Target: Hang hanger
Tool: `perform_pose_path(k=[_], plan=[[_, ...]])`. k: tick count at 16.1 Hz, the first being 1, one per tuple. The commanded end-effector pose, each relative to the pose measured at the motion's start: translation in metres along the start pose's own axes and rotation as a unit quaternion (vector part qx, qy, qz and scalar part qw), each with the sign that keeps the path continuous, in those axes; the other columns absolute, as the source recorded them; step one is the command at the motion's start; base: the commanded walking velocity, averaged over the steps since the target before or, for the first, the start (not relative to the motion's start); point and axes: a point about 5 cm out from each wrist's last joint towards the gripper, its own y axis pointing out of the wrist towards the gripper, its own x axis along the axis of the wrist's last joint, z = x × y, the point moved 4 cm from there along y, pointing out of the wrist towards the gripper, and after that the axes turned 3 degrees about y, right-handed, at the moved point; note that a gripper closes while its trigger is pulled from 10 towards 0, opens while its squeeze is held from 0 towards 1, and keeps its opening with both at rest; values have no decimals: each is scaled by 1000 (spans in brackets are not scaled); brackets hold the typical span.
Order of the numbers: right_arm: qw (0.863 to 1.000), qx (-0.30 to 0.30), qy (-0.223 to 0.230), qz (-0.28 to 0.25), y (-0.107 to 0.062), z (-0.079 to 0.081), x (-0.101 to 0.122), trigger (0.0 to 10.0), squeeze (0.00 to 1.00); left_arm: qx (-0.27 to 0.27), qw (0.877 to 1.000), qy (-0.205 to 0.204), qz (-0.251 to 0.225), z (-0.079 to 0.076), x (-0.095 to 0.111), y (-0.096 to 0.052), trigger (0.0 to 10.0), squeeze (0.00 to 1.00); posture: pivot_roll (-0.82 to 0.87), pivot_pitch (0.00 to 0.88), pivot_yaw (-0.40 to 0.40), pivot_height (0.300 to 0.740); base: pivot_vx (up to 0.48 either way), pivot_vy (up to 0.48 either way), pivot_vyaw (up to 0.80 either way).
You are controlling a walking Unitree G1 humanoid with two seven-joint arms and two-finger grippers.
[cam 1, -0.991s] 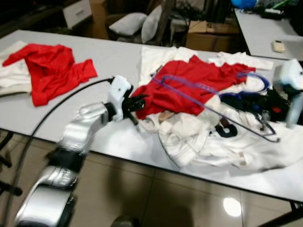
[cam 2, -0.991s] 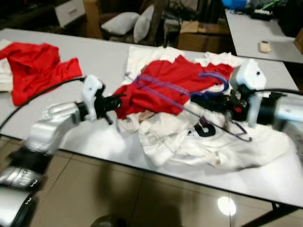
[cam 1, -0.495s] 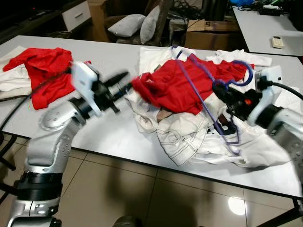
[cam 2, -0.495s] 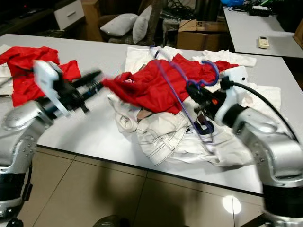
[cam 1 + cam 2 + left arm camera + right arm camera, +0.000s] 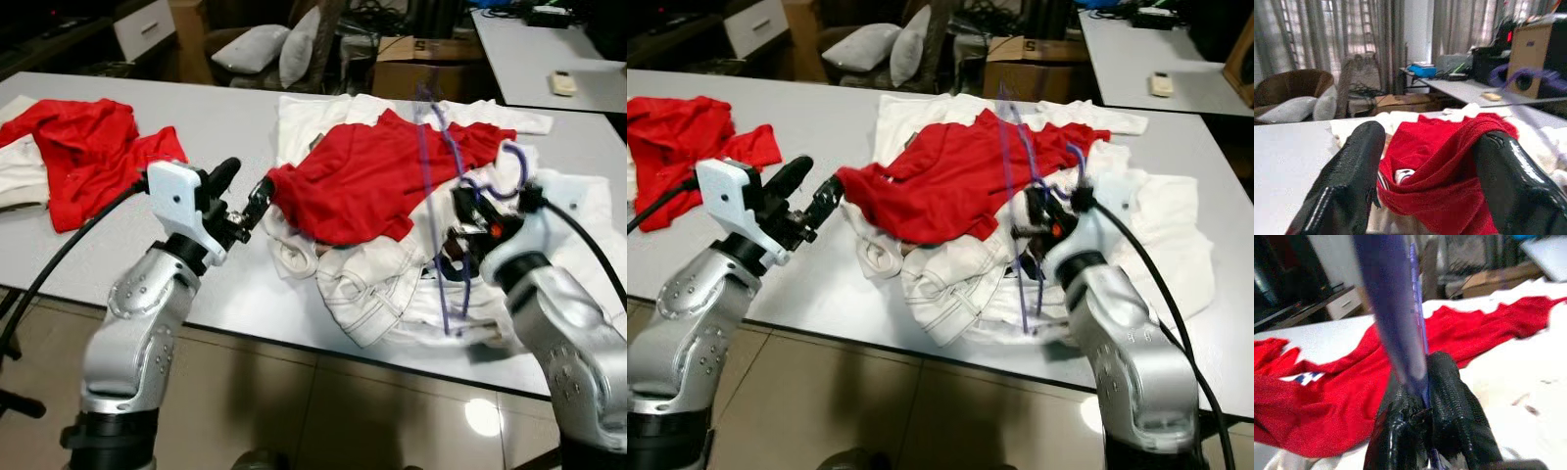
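My right claw [image 5: 1425, 396] clamped on purple hanger [image 5: 443, 196], held upright over white clothes [image 5: 392, 284]. My left claw [image 5: 240, 196] spread wide, red shirt's edge caught on one finger.

- A grey table [image 5: 225, 117] carries heaps of clothing.
- A red garment [image 5: 367, 181] lies on top of the middle heap, spread over white garments [image 5: 392, 284] that spill toward the table's near edge.
- A second red garment [image 5: 93, 157] lies crumpled at the table's left end, well apart from the middle heap.
- Two grey cushions [image 5: 269, 51] rest on a seat behind the table.
- A cardboard box [image 5: 431, 57] stands beyond the table's far edge.
- Another table [image 5: 529, 49] at the back right holds a small white remote [image 5: 562, 84].
- The floor [image 5: 294, 401] is glossy tile.
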Motion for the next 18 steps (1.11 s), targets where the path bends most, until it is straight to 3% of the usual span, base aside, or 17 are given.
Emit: perform_pose_path(k=[1,2,3,4,5,6,7,8,10,12,13,15,16,18], plan=[[1000,-8,-11,-2,-3,2,-2,10000,0,-5,999,16,32,-8,-14,2,10000,773,3,0,87,740,0,416,0],[1000,-21,-21,5,-5,-1,-10,10000,0,-26,997,32,60,-19,-25,4,10000,718,3,0,92,740,0,424,0],[999,-29,-23,8,-6,-1,-12,10000,0,-58,992,48,101,-26,-37,1,10000,588,2,0,95,740,0,0,0],[999,-35,-26,8,-6,-4,-12,10000,0,-86,984,84,134,-29,-47,-3,10000,396,13,0,94,740,0,0,0],[999,-38,-23,4,-4,-6,-10,10000,0,-114,973,113,163,-25,-52,-11,10000,412,29,0,84,740,0,0,0],[999,-33,-24,3,-2,-5,-9,10000,0,-132,962,151,183,-14,-52,-18,10000,906,36,0,77,740,0,0,0],[999,-27,-27,4,-1,-4,-9,10000,0,-153,954,167,195,-10,-51,-23,10000,1000,45,0,66,740,0,0,0],[999,-2,-37,3,2,1,-8,10000,0,-246,923,180,233,-1,-41,-41,10000,1000,54,0,52,740,0,0,0],[999,10,-44,3,4,3,-7,10000,0,-299,910,157,241,2,-31,-49,10000,1000,49,0,46,740,0,0,0],[997,32,-66,4,7,5,-2,10000,0,-364,886,105,269,16,-14,-58,10000,1000,32,0,66,740,0,0,0],[997,35,-71,3,6,2,-1,10000,0,-372,886,62,270,22,-11,-61,10000,1000,27,0,71,740,0,0,0],[998,20,-62,-4,5,-5,3,10000,0,-320,925,-17,207,36,-5,-47,10000,1000,25,0,76,740,0,0,0],[999,9,-53,-6,3,-10,3,10000,0,-240,955,-48,164,46,-3,-31,10000,1000,39,0,71,740,0,0,0],[999,-1,-50,1,4,-15,-1,10000,0,-141,981,-50,124,59,2,-12,10000,1000,53,0,56,740,0,0,0]])
